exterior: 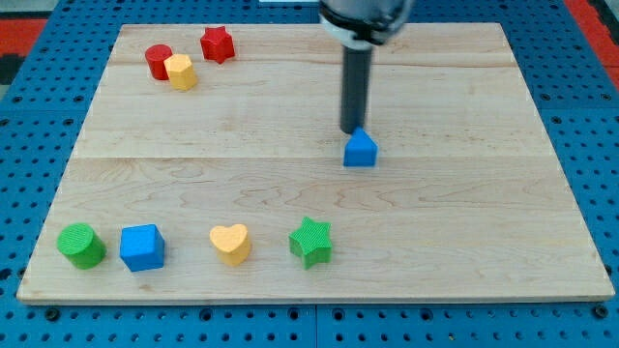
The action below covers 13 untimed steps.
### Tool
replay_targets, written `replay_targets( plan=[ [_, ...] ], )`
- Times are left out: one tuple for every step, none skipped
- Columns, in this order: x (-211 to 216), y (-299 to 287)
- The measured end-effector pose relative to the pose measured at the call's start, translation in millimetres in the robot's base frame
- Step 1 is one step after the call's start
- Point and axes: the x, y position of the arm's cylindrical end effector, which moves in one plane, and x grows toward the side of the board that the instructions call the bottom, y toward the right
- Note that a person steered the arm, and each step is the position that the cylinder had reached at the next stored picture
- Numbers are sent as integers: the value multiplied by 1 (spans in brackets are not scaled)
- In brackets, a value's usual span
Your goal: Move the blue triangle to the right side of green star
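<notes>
The blue triangle [360, 149] lies on the wooden board a little right of the middle. My tip [352, 130] stands just above it in the view, touching or almost touching its upper edge. The green star [310, 241] lies near the view's bottom, below and slightly left of the blue triangle, well apart from it.
A yellow heart [230, 244], a blue cube [142, 246] and a green cylinder [80, 245] line the bottom left. A red cylinder [159, 61], a yellow block [181, 72] and a red star [218, 43] sit at the top left. The board's edge [319, 295] runs along the bottom.
</notes>
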Motion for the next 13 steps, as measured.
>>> replay_targets(
  plan=[
    [34, 44],
    [50, 64],
    [17, 60],
    [26, 35],
    [45, 12],
    [31, 12],
    [23, -8],
    [57, 14],
    [82, 27],
    [45, 18],
    [15, 6],
    [39, -26],
    [90, -5]
  ],
)
